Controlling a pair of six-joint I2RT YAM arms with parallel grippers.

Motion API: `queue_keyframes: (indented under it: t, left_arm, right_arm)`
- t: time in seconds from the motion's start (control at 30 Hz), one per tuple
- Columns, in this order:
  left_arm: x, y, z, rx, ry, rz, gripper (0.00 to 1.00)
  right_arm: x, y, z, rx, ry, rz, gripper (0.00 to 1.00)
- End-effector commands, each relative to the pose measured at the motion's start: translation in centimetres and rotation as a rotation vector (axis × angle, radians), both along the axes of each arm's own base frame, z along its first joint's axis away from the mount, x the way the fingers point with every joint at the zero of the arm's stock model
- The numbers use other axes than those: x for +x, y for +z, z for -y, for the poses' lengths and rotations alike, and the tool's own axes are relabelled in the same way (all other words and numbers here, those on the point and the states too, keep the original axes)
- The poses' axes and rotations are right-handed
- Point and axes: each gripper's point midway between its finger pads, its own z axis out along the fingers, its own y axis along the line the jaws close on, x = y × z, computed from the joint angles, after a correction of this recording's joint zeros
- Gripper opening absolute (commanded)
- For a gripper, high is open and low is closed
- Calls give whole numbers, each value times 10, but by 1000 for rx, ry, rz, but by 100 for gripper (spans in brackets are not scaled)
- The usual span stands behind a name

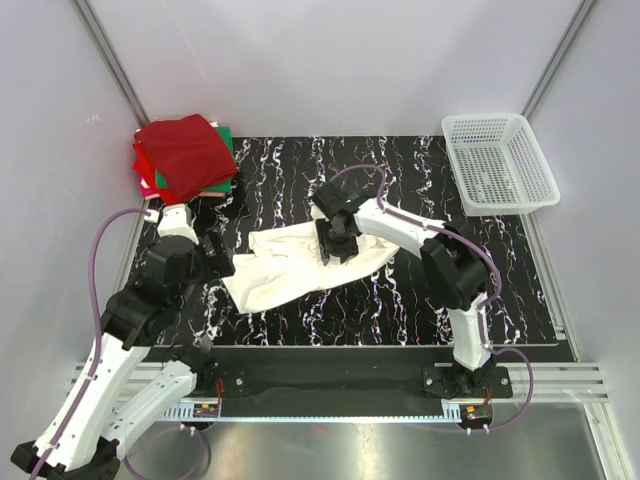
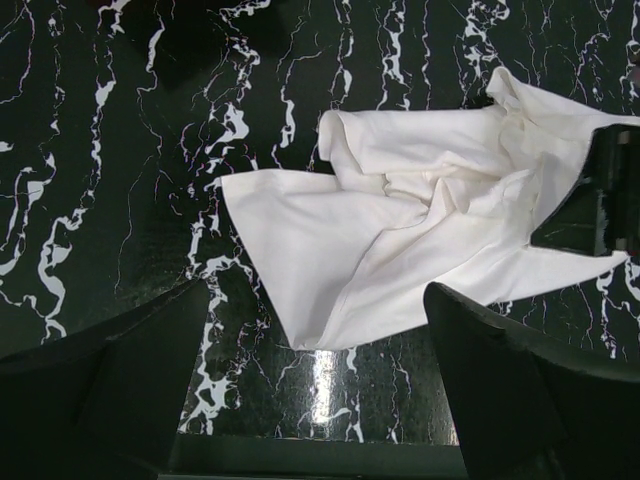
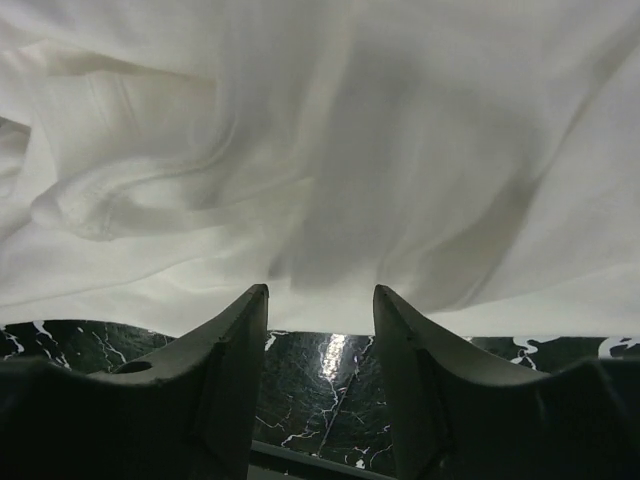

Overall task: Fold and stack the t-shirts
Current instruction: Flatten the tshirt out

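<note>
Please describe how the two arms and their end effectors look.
Both the left arm and right arm have white shells with black joints, and a purple cable runs along each. The left end effector and right end effector have two black, tapered fingers.

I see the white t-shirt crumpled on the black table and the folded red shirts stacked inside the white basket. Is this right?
No: the folded red shirts are stacked on the table's far-left corner, outside the basket, as the top view shows.

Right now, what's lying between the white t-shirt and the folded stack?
Only bare black marbled tabletop, seen in the top view; the white t-shirt and folded stack lie apart.
</note>
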Motion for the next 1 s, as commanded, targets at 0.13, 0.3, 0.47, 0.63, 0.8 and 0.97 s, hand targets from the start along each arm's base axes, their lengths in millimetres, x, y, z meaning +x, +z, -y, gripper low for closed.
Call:
queue_keyframes:
  t: [0.13, 0.3, 0.47, 0.63, 0.8, 0.97]
  left_arm:
    - [5, 11, -3, 5, 15, 58, 95]
    - [4, 12, -4, 2, 12, 66, 95]
    - [4, 13, -3, 0, 9, 69, 96]
    - [4, 13, -4, 1, 10, 70, 96]
    - [4, 13, -3, 2, 9, 70, 96]
    - [4, 12, -3, 2, 10, 67, 96]
  right_arm:
    - [9, 2, -14, -96, 51, 70, 50]
    - [10, -8, -6, -145, 44, 66, 42]
    - [8, -17, -1, -172, 42, 56, 36]
    - [7, -22, -1, -178, 43, 50, 27]
    - [12, -7, 2, -176, 28, 84, 24]
    - [15, 15, 6, -181, 27, 126, 24]
